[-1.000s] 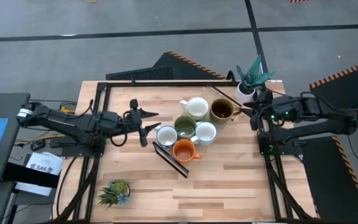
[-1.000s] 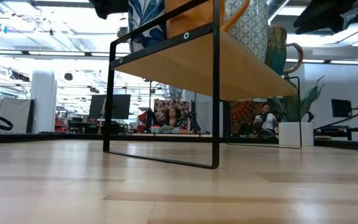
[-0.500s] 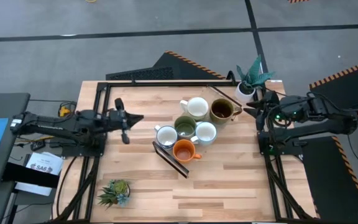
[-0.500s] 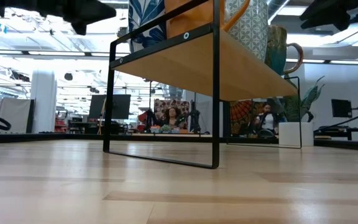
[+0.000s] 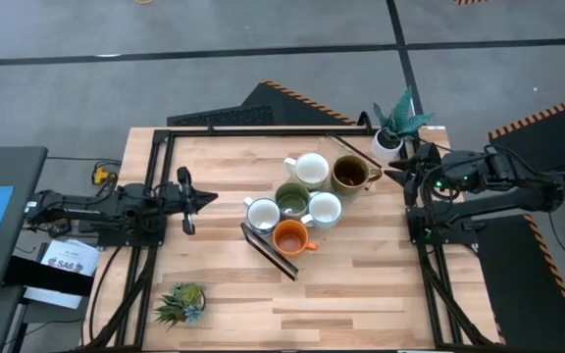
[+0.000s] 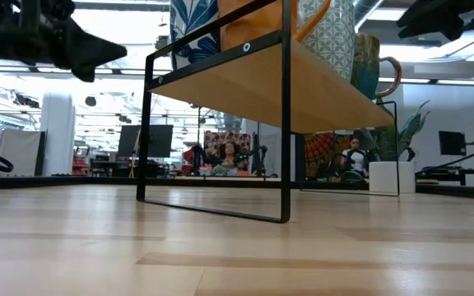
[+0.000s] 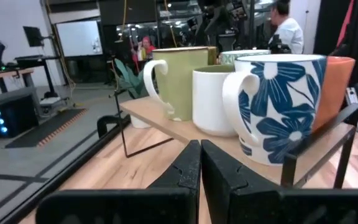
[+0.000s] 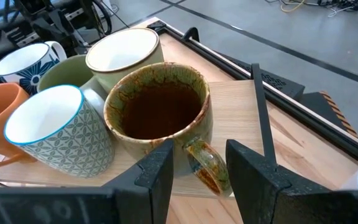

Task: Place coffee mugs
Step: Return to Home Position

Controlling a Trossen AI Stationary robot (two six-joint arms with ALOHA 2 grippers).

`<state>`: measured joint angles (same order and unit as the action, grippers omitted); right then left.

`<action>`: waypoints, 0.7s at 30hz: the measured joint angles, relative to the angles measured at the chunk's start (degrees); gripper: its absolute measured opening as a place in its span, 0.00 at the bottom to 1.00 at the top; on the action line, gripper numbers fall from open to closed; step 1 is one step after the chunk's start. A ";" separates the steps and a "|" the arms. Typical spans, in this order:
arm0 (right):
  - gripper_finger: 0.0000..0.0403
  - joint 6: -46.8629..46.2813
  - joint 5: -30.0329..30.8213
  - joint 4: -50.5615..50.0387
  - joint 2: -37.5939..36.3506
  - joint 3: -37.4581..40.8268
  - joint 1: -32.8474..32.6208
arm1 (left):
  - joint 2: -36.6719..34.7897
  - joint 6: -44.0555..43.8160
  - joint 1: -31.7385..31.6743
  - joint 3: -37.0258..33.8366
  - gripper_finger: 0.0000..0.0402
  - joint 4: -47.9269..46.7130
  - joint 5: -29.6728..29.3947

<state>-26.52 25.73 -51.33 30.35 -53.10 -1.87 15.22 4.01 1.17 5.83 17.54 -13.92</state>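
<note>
Six coffee mugs stand close together on the wooden shelf (image 6: 253, 78) of a black-framed rack at the table's middle. They are orange (image 5: 289, 235), dark brown (image 5: 348, 174), olive green (image 5: 292, 199) and three pale ones (image 5: 310, 169). My left gripper (image 5: 210, 197) is shut on nothing, left of the rack, and points at the blue-flowered white mug (image 7: 278, 106). My right gripper (image 5: 390, 175) is open at the rack's right. The brown mug's handle (image 8: 207, 165) shows between its fingers, and I see no touch.
A white pot with teal leaves (image 5: 392, 137) stands at the far right corner, just behind my right arm. A small spiky plant (image 5: 181, 304) sits near the front left. A black frame (image 5: 253, 132) runs along the table's far side. People sit in the room beyond (image 6: 230, 154).
My left gripper has shut and drawn back from the mugs toward the table's left edge, sinking a little. It holds nothing. My right gripper has eased slightly toward the right edge and stays open. The mugs have not moved.
</note>
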 joint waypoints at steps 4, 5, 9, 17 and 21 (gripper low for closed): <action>0.42 0.00 -0.01 -0.02 0.00 0.00 0.00 | -3.65 0.06 0.00 -2.55 0.00 -0.29 1.70; 0.42 0.00 0.00 -0.02 0.00 0.00 0.00 | -4.45 0.21 0.01 -3.04 0.00 -0.55 1.71; 0.42 0.00 -0.01 -0.07 0.00 0.00 0.00 | -7.70 0.52 0.00 -5.09 0.00 -1.07 1.73; 0.42 -0.44 -0.03 -1.15 0.00 -0.02 0.02 | -13.81 -1.01 0.02 -5.19 0.00 -7.28 4.95; 0.42 -0.45 -0.06 -2.23 0.00 -0.02 0.02 | -15.18 -1.87 0.00 -5.23 0.00 -10.88 6.13</action>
<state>-26.97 25.67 -53.57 30.35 -53.12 -1.85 0.04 2.14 1.17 0.60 6.67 -7.79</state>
